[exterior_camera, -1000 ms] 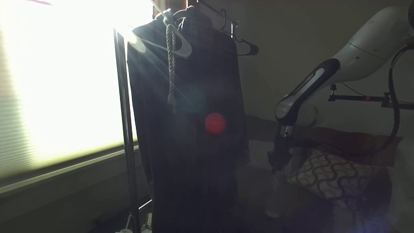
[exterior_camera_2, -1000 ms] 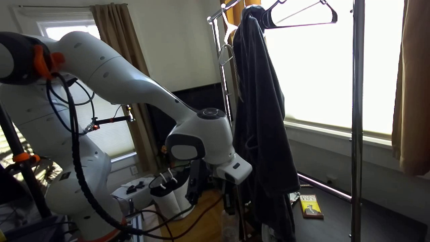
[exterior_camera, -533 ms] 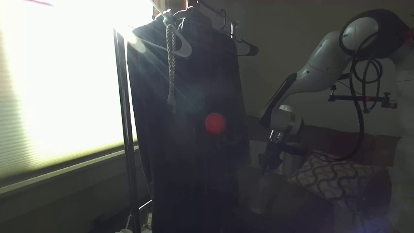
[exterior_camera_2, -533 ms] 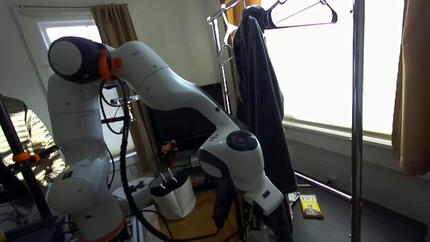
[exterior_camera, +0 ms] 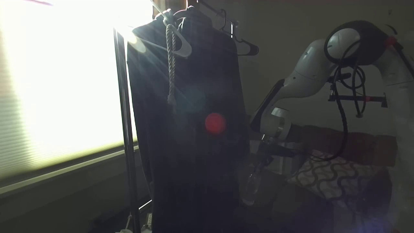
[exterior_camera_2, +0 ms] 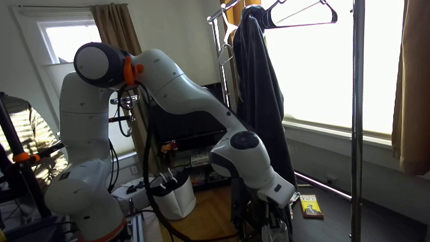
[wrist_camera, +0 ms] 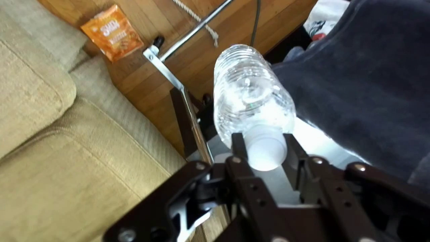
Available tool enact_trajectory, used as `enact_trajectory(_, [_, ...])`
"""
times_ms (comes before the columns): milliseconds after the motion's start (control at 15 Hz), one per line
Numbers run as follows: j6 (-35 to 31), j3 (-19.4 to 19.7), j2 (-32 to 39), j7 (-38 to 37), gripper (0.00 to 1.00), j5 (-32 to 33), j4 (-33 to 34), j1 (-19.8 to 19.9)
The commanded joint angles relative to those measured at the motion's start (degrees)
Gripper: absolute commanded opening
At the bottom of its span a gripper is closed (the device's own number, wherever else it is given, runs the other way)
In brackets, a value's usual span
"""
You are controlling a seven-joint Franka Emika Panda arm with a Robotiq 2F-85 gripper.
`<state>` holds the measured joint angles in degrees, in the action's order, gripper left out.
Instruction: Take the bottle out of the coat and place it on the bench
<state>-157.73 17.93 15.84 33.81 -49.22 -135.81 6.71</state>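
The clear bottle [wrist_camera: 250, 87] with a white cap hangs below my gripper [wrist_camera: 265, 144], which is shut around its neck and cap. The bottle also shows in both exterior views [exterior_camera: 252, 187] [exterior_camera_2: 277, 232], tilted and dim. The coat [exterior_camera: 184, 145], long and near-black, hangs on the rack, also in an exterior view [exterior_camera_2: 260, 87] and at the right of the wrist view [wrist_camera: 362, 87]. The bottle is outside the coat, beside its lower part. The bench [exterior_camera: 372, 145], a low brownish seat, shows dimly behind the arm.
A metal rack post [exterior_camera_2: 357, 117] stands by a dark low surface [exterior_camera_2: 362, 215] bearing a yellow book [exterior_camera_2: 310, 205]. The rack's foot [wrist_camera: 168, 74] lies beside the bottle. A tan cushioned seat [wrist_camera: 67, 161], an orange packet [wrist_camera: 114, 33] and a white basket [exterior_camera_2: 176, 198] also show.
The arm has swung toward the coat, carrying the bottle with it. The bottle has gone from nearly upright to tilted. The coat's lower part has shifted slightly.
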Motion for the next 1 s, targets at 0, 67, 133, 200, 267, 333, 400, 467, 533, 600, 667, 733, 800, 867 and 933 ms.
enact_trajectory(0, [-6.0,-5.6,8.1,14.4,0.08,-12.1,7.9,4.2])
enact_trajectory(67, [-6.7,-6.9,10.6,18.0,0.08,-14.4,10.4,5.3])
enact_trajectory(133, [-7.5,-7.8,13.3,20.6,0.08,-15.7,12.8,6.0])
enact_trajectory(200, [-8.0,-8.6,15.8,23.1,0.08,-16.7,15.1,6.8])
enact_trajectory(267, [-8.1,-9.7,18.6,25.8,0.08,-18.1,17.9,8.1])
enact_trajectory(333, [-7.4,-10.8,20.9,28.2,0.08,-19.3,20.5,9.4])
enact_trajectory(400, [-6.6,-11.7,22.8,29.8,0.08,-19.9,22.6,10.2])
enact_trajectory(467, [-4.4,-12.3,23.7,30.4,0.08,-19.7,23.8,11.0])
enact_trajectory(533, [-6.5,-10.3,20.3,27.0,0.31,-17.6,19.3,8.5])
enact_trajectory(600, [-6.0,-11.0,22.1,27.8,0.31,-17.8,21.1,9.2])
enact_trajectory(667, [-6.0,-11.4,23.3,28.1,0.31,-17.8,22.3,9.6])
enact_trajectory(733, [-6.0,-11.6,24.0,28.2,0.08,-17.8,23.0,9.7])
enact_trajectory(800, [-10.5,-12.1,26.0,29.3,0.08,-19.5,25.4,9.3])
enact_trajectory(867, [-11.6,-13.3,27.7,30.9,0.08,-20.3,27.7,9.9])
enact_trajectory(933, [-13.1,-13.8,28.9,31.0,0.08,-20.3,29.2,9.9])
